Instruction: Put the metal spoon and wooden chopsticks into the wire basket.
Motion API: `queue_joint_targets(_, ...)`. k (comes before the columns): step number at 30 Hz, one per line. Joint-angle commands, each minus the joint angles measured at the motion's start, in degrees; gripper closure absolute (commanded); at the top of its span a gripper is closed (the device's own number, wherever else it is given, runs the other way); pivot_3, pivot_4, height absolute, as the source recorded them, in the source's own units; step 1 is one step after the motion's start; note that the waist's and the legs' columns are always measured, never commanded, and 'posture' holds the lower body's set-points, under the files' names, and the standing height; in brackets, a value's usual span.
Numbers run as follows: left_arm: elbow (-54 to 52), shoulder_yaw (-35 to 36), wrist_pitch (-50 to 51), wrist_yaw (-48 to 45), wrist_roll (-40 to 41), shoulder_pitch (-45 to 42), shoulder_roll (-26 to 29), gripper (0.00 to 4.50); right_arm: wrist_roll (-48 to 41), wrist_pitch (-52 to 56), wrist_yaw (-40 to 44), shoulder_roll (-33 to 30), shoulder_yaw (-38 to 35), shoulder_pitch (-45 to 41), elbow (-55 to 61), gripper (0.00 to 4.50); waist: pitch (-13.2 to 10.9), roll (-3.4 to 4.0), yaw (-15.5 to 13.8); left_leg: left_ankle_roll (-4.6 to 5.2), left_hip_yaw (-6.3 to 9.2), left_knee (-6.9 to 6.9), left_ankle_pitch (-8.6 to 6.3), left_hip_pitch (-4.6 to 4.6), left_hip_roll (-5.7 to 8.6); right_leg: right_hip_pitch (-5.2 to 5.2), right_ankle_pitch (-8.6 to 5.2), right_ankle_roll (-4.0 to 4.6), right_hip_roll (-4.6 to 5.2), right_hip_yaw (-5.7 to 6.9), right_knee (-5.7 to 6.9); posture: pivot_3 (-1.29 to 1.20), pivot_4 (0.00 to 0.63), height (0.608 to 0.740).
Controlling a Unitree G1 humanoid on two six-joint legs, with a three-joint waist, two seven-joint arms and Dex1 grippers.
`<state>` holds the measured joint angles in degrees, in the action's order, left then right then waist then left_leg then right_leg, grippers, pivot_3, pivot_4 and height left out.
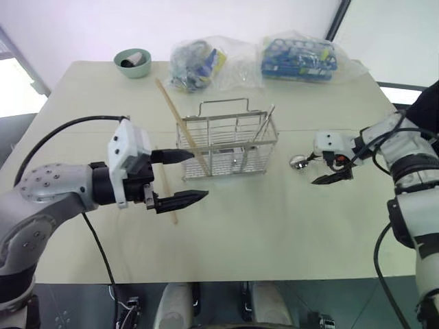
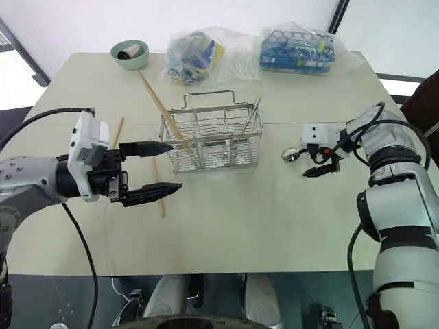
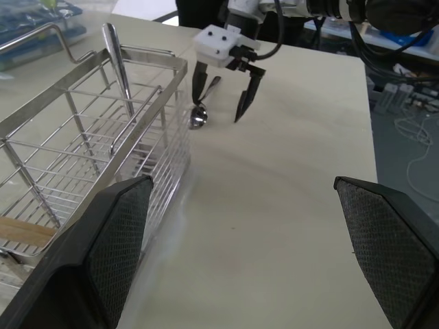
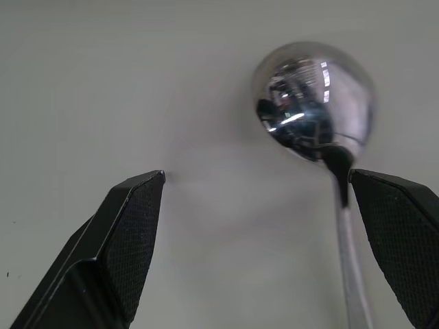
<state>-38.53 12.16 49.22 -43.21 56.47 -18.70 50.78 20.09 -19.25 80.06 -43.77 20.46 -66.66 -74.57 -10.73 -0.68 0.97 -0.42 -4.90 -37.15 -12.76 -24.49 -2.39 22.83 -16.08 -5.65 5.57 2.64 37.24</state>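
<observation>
A pale cream table (image 1: 274, 226) carries everything. Near its middle stands the wire basket (image 1: 230, 140). Just beside the basket's right end lies the metal spoon (image 1: 299, 162), flat on the tabletop. On the basket's left side, one of the wooden chopsticks (image 2: 158, 195) lies on the surface. Along the far edge sit a green bowl (image 1: 132, 62) at the left and two clear plastic bags, one (image 1: 202, 63) near the centre and one (image 1: 302, 57) to its right.

Bare table (image 1: 274, 226) along near edge is being left passable; wire basket (image 1: 230, 147) and leaning wooden chopsticks (image 1: 180, 123) are blocking mid-surface.
</observation>
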Motion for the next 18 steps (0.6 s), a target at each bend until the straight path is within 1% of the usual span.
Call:
queue_joint_targets(1,-2.14,2.06,-1.0,1.41,0.37,0.72,0.52,0.06,2.01,-0.32,-2.45,-0.01,0.32,-1.99,-0.87,0.06,0.0,0.0,0.06,0.0,0.0,-0.01,0.0,0.0,0.0,-0.01,0.0,0.0,0.0,0.0,-0.01,0.0,0.15,0.718)
queue_joint_targets(5,-3.47,2.56,-0.93,3.08,1.39,1.35,0.34,0.06,3.18,-0.31,-8.25,1.27,-0.26,-2.74,-1.54,0.06,0.01,-0.02,0.2,0.0,0.02,-0.02,0.0,0.02,0.0,-0.03,0.0,0.0,0.0,0.0,0.0,0.0,0.15,0.718)
queue_joint_targets(8,-3.01,2.88,-1.01,4.37,1.78,0.55,0.26,0.0,2.81,0.0,-8.48,1.85,-1.16,-3.28,-1.91,0.93,0.01,-0.01,0.36,-0.01,0.01,-0.04,0.01,0.05,-0.01,-0.05,0.0,0.01,0.0,0.0,0.0,0.0,0.15,0.718)
queue_joint_targets(9,-2.84,2.97,-1.07,4.63,1.85,0.43,0.31,0.0,2.7,0.02,-8.07,1.93,-1.4,-3.34,-1.97,1.33,0.01,-0.01,0.33,-0.02,0.02,-0.04,0.01,0.05,-0.01,-0.05,0.0,0.01,0.0,0.0,0.0,0.0,0.15,0.718)
queue_joint_targets(12,-2.27,2.89,-1.37,4.87,1.6,0.01,0.58,0.0,2.57,-0.36,-7.5,2.02,-1.98,-3.24,-1.96,2.96,0.01,-0.01,0.33,-0.03,0.01,-0.04,0.02,0.05,0.0,-0.05,0.01,0.0,-0.01,0.0,0.01,0.0,0.15,0.718)
queue_joint_targets(15,-1.5,2.47,-1.64,5.12,1.24,-0.94,0.4,0.0,2.08,-0.74,-6.53,1.91,-2.77,-3.03,-1.87,4.45,0.0,0.0,0.23,-0.03,0.01,-0.03,0.02,0.05,0.0,-0.04,0.01,0.0,-0.01,0.0,0.02,0.0,0.15,0.718)
queue_joint_targets(18,-0.71,1.93,-2.12,4.98,0.65,-1.84,0.25,0.0,1.28,-0.94,-5.55,1.57,-3.94,-2.81,-1.64,4.45,0.0,0.0,0.18,-0.03,0.01,-0.03,0.02,0.04,0.07,-0.04,0.01,0.0,-0.01,0.0,0.02,0.0,0.15,0.718)
